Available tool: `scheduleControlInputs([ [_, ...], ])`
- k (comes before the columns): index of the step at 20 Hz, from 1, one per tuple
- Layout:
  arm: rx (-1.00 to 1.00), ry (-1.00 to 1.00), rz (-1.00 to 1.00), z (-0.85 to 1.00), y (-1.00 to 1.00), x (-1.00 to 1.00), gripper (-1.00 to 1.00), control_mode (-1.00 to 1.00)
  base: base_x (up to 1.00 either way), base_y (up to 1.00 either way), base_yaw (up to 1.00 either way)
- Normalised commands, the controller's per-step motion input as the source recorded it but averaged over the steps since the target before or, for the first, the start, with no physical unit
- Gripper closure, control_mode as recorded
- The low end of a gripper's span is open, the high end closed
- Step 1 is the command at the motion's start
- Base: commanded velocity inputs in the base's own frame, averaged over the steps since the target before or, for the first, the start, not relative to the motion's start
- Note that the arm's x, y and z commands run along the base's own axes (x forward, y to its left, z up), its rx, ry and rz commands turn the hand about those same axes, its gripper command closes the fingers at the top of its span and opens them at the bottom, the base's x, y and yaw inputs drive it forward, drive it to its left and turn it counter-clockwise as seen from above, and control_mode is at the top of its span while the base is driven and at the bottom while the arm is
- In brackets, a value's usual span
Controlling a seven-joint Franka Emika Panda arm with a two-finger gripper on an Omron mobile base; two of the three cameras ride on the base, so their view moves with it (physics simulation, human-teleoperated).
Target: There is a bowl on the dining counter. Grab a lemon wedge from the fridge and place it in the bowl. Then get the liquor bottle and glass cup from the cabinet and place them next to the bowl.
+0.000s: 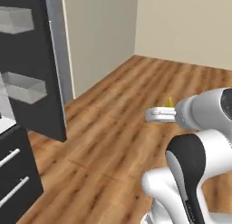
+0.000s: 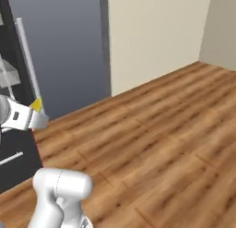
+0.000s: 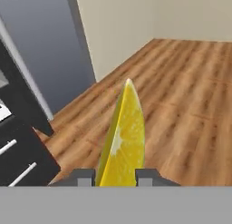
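My tool (image 3: 115, 177) grips the small bright yellow lemon wedge (image 3: 123, 139) at its base. It's light, probably slippery, so I hold gently.

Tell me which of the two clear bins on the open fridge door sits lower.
The lower clear bin is the one at mid-height on the fridge door, just above the drawer handles; the upper bin sits near the picture's top.
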Motion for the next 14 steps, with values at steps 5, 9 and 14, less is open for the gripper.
scheduleControlInputs([
  [5, 0.00, 0.00, 0.00, 0.00, 0.00, 0.00, 1.00, 1.00, 0.00, -0.83, -0.75],
  [9, 0.00, 0.00, 0.00, 0.00, 0.00, 0.00, 1.00, 1.00, 0.08, -0.76, -0.67],
  [14, 0.00, 0.00, 0.00, 0.00, 0.00, 0.00, 1.00, 1.00, 0.64, -0.23, -0.43],
])
